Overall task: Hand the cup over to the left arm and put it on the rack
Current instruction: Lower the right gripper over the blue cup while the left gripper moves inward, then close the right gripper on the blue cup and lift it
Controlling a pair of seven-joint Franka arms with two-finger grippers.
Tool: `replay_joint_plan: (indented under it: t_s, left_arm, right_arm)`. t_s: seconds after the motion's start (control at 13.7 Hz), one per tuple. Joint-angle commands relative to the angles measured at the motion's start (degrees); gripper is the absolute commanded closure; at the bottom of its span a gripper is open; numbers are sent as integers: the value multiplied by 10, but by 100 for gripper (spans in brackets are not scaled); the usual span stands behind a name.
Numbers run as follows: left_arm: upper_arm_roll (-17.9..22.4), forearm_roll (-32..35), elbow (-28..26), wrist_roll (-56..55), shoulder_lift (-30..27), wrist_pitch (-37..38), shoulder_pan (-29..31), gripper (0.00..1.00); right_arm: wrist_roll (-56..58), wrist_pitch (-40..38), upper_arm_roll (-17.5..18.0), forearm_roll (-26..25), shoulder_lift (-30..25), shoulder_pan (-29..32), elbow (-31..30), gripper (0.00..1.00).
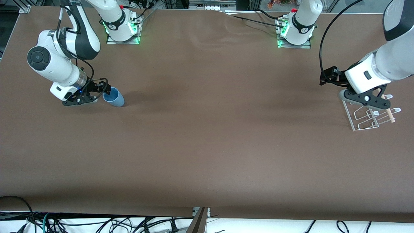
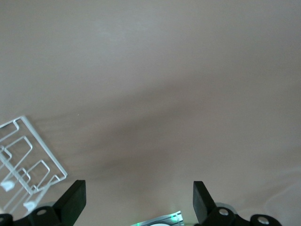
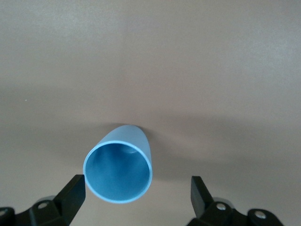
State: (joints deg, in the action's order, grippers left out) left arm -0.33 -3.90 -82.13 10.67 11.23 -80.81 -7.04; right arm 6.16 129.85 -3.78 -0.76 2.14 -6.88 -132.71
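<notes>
The light-blue cup (image 1: 114, 97) stands upright on the brown table, at the right arm's end, with its mouth turned toward my right gripper (image 1: 99, 93). That gripper is above the table and open. In the right wrist view the cup's rim (image 3: 118, 165) sits partly between the fingertips (image 3: 75, 190), close to one of them and well apart from the other. My left gripper (image 1: 365, 100) hangs open and empty over the white wire rack (image 1: 372, 120) at the left arm's end. The left wrist view shows a corner of the rack (image 2: 28, 157) beside the open gripper (image 2: 138, 195).
Both arm bases with green lights (image 1: 123, 32) (image 1: 294, 35) stand along the table edge farthest from the front camera. A thin wooden rod (image 1: 388, 111) runs along one edge of the rack. Cables (image 1: 129, 223) hang below the table's front edge.
</notes>
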Motion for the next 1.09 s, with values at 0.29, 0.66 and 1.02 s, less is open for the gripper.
replay_joint_plan:
  t_s: [0.29,0.66,1.02]
  left_arm:
    - [2,-15,13,144,27,4,-1,0]
    - [2,-14,10,214,35,-17,4,0]
    - [2,-15,-12,338,37,-70,10,0]
  right_arm:
    - [9,71,-9,-6,57,3,-15,1]
    - [9,129,-14,-6,81,3,-54,2]
    - [-1,126,-14,-2,85,3,-50,75]
